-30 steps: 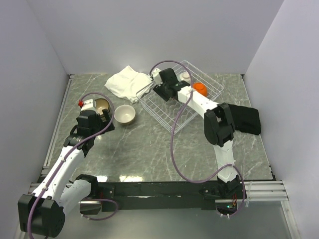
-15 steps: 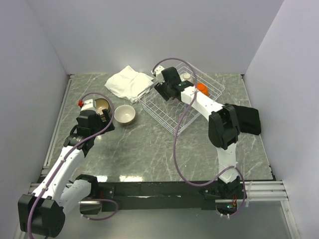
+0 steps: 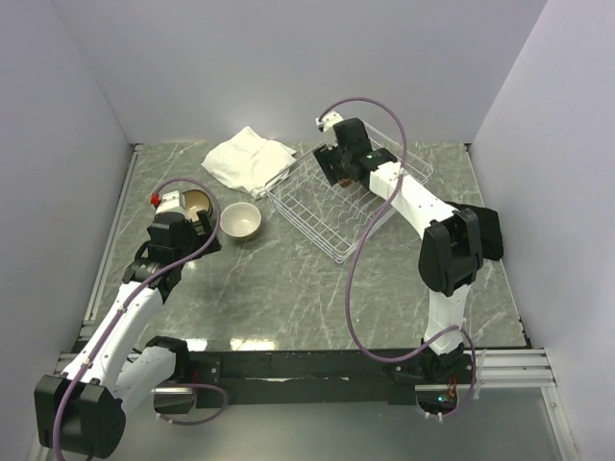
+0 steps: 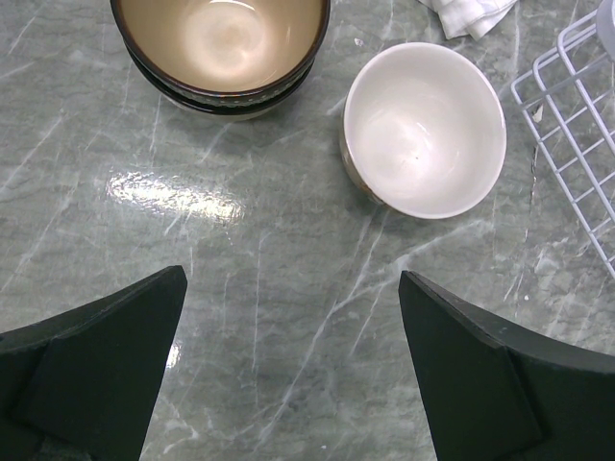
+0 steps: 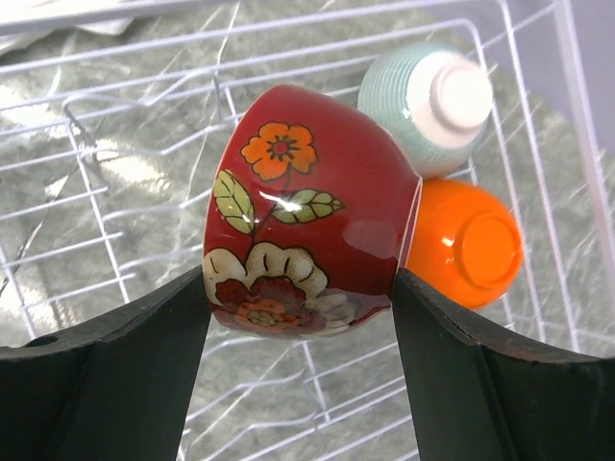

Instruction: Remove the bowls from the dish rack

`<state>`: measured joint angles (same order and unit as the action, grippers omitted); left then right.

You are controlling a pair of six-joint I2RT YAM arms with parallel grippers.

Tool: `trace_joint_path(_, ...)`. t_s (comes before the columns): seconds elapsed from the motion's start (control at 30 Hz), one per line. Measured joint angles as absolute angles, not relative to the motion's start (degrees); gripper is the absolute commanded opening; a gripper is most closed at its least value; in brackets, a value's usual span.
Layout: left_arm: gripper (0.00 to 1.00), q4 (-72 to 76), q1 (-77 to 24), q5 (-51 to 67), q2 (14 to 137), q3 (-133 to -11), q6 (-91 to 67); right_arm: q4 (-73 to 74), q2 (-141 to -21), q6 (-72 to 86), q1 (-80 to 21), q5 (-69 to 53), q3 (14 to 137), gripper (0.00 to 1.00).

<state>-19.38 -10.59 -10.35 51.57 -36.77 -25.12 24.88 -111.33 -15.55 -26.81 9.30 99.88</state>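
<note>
1. Movement on the right side is what's new: over the last second the right arm has swung from the left far corner of the dish rack (image 3: pixel 322 223) toward its far edge. Its wrist now covers the orange bowl I could see from above a moment ago.
2. On the right wrist camera, the right gripper (image 5: pixel 300 280) has its fingers pressed against both flanks of a red floral bowl (image 5: pixel 307 216), so I take it as gripped. The bowl sits tilted over the rack wires, and I can't tell whether it's clear of them yet.
3. Just beyond it a teal ribbed bowl (image 5: pixel 423 101) and the orange bowl (image 5: pixel 468 245) lie overturned in the rack, right beside each other. The orange one is just beside the red bowl's rim, possibly touching it.
4. The rack itself has shifted slightly but is still right of centre on the far half of the table, just right of the folded white cloth (image 3: pixel 248 158).
5. The left gripper (image 4: pixel 293 322) hasn't changed: jaws spread fully, holding nothing, hanging over the marble on the left. Ahead of it stand a white bowl (image 4: pixel 423 130) and a stack of brown bowls (image 4: pixel 219 43), both already out of the rack.
6. My reading is that the third unloading is under way, with two bowls to follow. The lift will need care so the red rim doesn't drag the orange bowl.
</note>
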Motion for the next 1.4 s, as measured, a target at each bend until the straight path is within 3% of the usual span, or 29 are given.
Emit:
trace_joint_path(0.33,0.99,-19.33,-10.59,-8.51,51.57,-36.77,-25.12,26.13,-102.94,-8.29,-24.62,3.70,93.45,0.00)
trace_joint_path(0.67,0.99,-16.23,-10.59,0.69,52.62,-37.87,-27.86,22.15,-92.58,1.06,-22.79,-3.75,83.13,0.00)
trace_joint_path(1.4,1.00,4.40,-24.56,9.23,73.78,-50.30,-38.57,-4.19,-74.74,28.01,-22.24,-22.81,56.51,0.00)
